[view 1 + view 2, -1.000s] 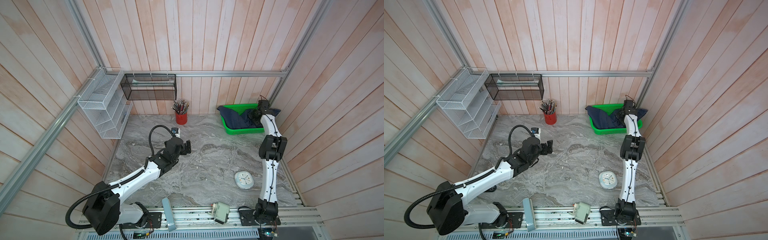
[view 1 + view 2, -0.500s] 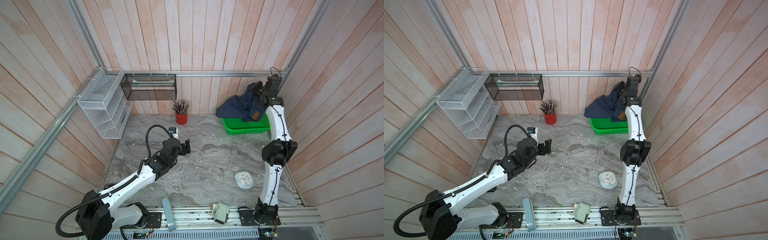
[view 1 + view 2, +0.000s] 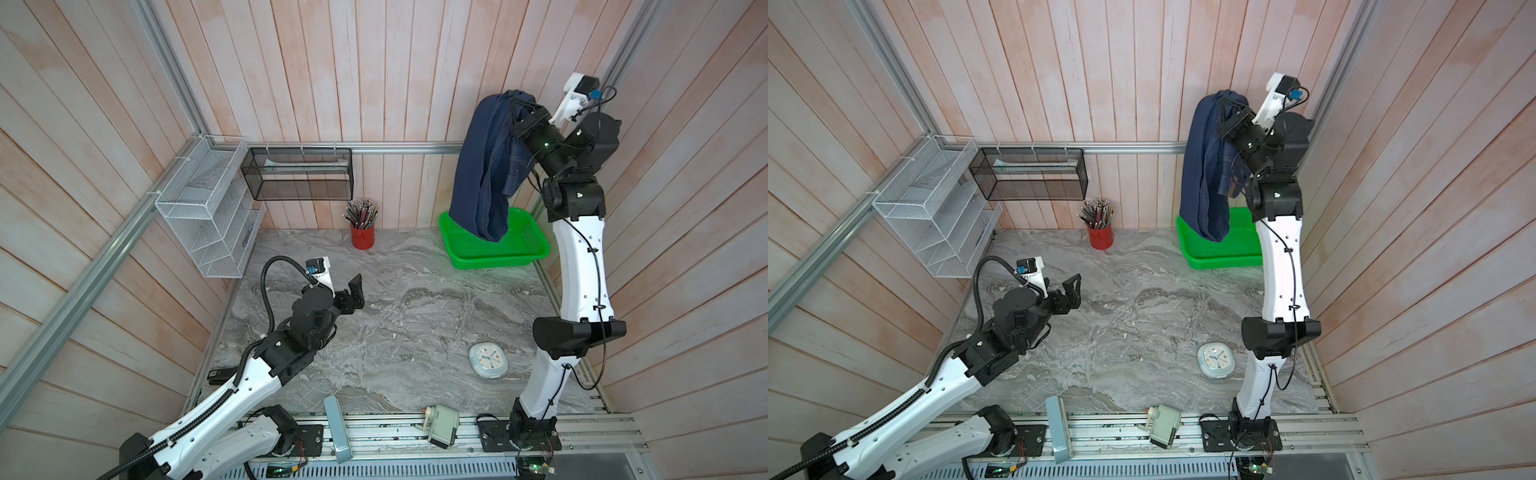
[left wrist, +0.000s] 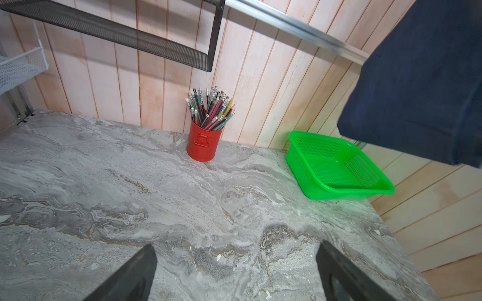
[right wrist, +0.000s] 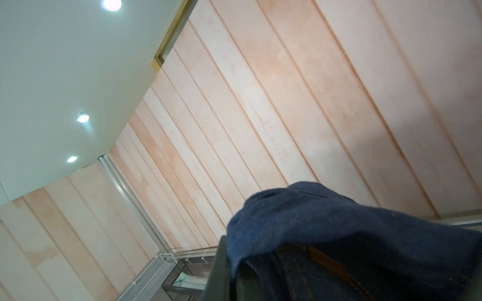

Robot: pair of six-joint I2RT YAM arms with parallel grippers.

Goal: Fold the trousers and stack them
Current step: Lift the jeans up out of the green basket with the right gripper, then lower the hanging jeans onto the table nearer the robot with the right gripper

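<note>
Right pincer [image 3: 524,109] way up by the back wall, clamped tight on a bunched-up bit of the trousers [image 3: 482,166]. Hanging straight down from that grip in one long dark-blue drape, with the lower end dangling over the green basket [image 3: 528,249] in the far right corner of the tabletop [image 3: 415,324]. Can't tell from both top views whether touching the basket or just above it. Same cloth right in front of the lens in the right wrist view [image 5: 339,221], draped over one finger [image 5: 219,263], with some tan stitching peeking out underneath.

Left pincer [image 3: 352,293] spread wide with nothing in it, hovering well above the left-middle of the tabletop, well apart from the trousers. Both fingers [image 4: 130,276] poking in at the edge of the left wrist view, aimed toward the red pencil cup [image 4: 204,142] by the back wall and the basket [image 4: 339,187] beside it.

Also a little white clock [image 3: 488,360] lying flat near the right arm's base.
</note>
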